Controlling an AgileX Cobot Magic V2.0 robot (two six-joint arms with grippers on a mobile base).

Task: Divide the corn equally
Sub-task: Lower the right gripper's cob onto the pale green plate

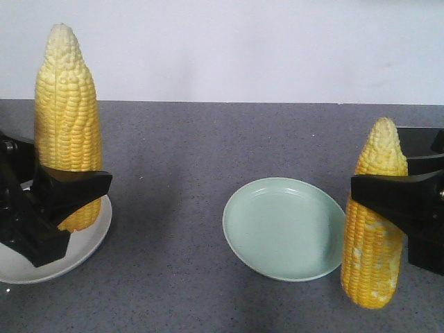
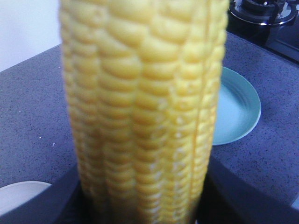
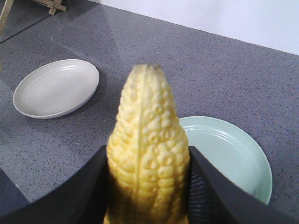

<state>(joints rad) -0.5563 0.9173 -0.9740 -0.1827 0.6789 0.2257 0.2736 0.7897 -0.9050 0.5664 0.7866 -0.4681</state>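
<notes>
Left gripper (image 1: 66, 198) jaws clamped on an upright corn cob (image 1: 67, 118) above the white plate (image 1: 83, 246), right gripper (image 1: 381, 198) jaws clamped on a second upright cob (image 1: 374, 257) beside the empty green plate (image 1: 284, 229), grey worktop (image 1: 173, 152).

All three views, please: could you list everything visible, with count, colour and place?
corn: 2, yellow with paler tips, both upright; one held over the white plate at left, one held beside the green plate at right
white plate: 1, white, left on the counter, nothing lying in it
green plate: 1, pale green, centre-right, nothing in it
counter: 1, speckled grey
wall: 1, white, behind the counter
stove: 1, black, far corner in the left wrist view
left gripper: 1, black, shut on corn
right gripper: 1, black, shut on corn
</notes>
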